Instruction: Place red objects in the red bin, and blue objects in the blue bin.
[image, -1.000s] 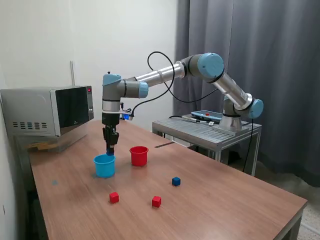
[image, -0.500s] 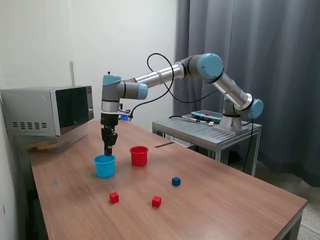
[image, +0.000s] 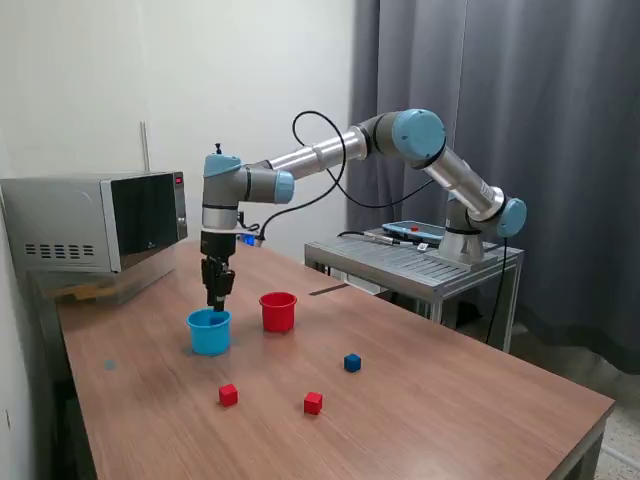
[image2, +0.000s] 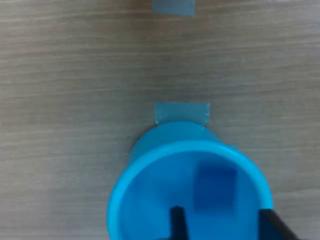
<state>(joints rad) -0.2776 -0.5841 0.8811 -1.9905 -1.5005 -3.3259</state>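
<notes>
The light blue bin (image: 209, 332) stands on the wooden table, and my gripper (image: 216, 298) hangs straight above its rim. In the wrist view the blue bin (image2: 150, 167) fills the lower middle of the frame, with a dark blue cube (image2: 215, 187) inside it, blurred. My gripper (image2: 222, 222) is open, its two dark fingertips (image2: 176, 220) apart over the bin's mouth with nothing between them. The red bin (image: 278, 312) stands just to the exterior view's right of the blue one. Another blue cube (image: 352, 363) and two red cubes (image: 228, 395) (image: 313, 402) lie on the table nearer the camera.
A microwave (image: 100, 220) sits at the table's back on the exterior view's left. A metal stand (image: 420, 260) carrying the arm's base adjoins the table on the exterior view's right. Blue tape patches (image2: 181, 112) mark the tabletop by the blue bin.
My gripper has come down a little above the blue bin over the last second. The bins and loose cubes on the table have stayed put.
</notes>
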